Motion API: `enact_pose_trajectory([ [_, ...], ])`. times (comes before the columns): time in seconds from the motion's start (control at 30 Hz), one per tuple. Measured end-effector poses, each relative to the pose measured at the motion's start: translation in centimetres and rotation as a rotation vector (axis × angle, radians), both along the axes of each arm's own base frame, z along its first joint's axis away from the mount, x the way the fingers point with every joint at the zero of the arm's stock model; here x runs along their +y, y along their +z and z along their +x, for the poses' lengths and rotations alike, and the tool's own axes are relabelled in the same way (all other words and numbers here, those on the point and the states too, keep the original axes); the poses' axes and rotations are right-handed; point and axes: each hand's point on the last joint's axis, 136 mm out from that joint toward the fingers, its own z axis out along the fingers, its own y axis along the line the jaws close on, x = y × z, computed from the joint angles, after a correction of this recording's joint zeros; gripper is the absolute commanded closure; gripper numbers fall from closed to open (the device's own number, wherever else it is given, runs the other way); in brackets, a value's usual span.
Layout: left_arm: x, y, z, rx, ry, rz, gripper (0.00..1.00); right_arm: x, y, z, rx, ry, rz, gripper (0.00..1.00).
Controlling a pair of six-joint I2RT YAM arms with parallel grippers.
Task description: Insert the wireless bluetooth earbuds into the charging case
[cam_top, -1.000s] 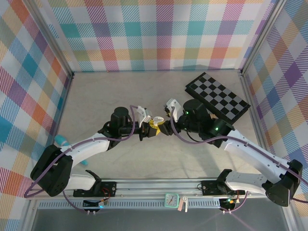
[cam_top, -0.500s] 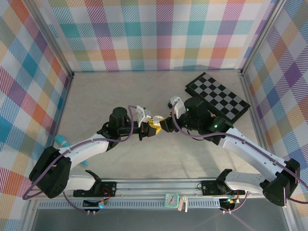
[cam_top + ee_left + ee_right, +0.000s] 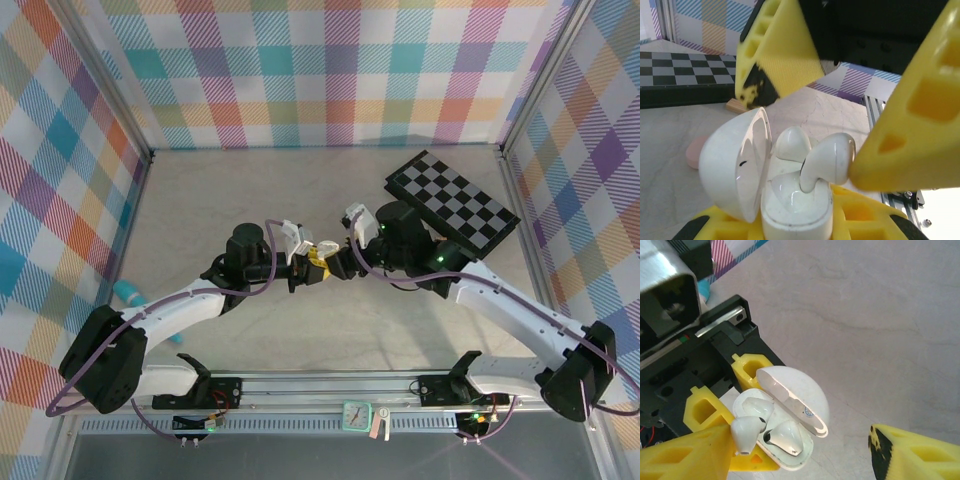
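The table (image 3: 250, 200) is a pale, matt, stone-mottled slab with bright plaid walls on three sides. At its far right lies a flat chequered board (image 3: 452, 205) in black and grey.

The two arms meet over the middle of the table, tip to tip. The left gripper (image 3: 312, 268) is clamped on the base of the charging case (image 3: 790, 215), with its ribbed yellow plastic fingers (image 3: 747, 369) pressing the shell from either side. The right gripper (image 3: 336, 262) has its jaws apart. One yellow finger (image 3: 910, 125) touches a bud, and the other stands well apart, beyond the lid.

The case is a glossy white oval shell, and it appears to be held off the table. Its hinged lid (image 3: 732, 160) is swung open. One earbud (image 3: 792, 142), smooth and rounded, sits low in its socket. The second earbud (image 3: 827, 160) is a white pebble head on a short stem. The stem is down in the case, but the head rides high and leans against the right finger.

The step in hand looks like the seating and release of this second bud. The next move probably calls for a light press to settle it, then a clean withdrawal that does not drag it out, and then closing the lid.

A small pink rounded thing (image 3: 692, 152) lies on the table beyond the case. It is too blurred to tell whether it is a bud or a case.
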Motion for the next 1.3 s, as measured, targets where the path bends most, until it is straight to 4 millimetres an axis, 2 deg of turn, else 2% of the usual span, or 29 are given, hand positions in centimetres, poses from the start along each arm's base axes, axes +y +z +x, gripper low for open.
enact_pose_trajectory([
  [0.1, 0.0, -0.1, 0.0, 0.002, 0.001, 0.002, 0.94, 0.2, -0.7, 0.1, 0.018, 0.004, -0.015, 0.28],
  [0.37, 0.0, 0.6, 0.0, -0.021, 0.000, -0.014, 0.94, 0.3, 0.3, -0.4, -0.004, 0.035, 0.004, 0.25],
  [0.57, 0.0, 0.7, 0.0, -0.024, 0.000, -0.016, 0.94, -1.6, 1.8, -1.2, -0.051, 0.022, 0.045, 0.25],
  [0.8, 0.1, 1.2, -0.2, -0.036, 0.000, -0.025, 0.94, -3.3, 1.1, 0.4, -0.033, -0.057, 0.039, 0.26],
  [1.03, 0.3, 0.6, -0.3, -0.026, 0.003, -0.018, 0.94, -2.4, -0.3, 0.6, 0.028, -0.033, 0.029, 0.25],
  [1.3, 0.3, 0.6, -0.4, -0.026, 0.001, -0.017, 0.94, -1.4, 0.4, -0.1, 0.052, 0.024, 0.065, 0.25],
])
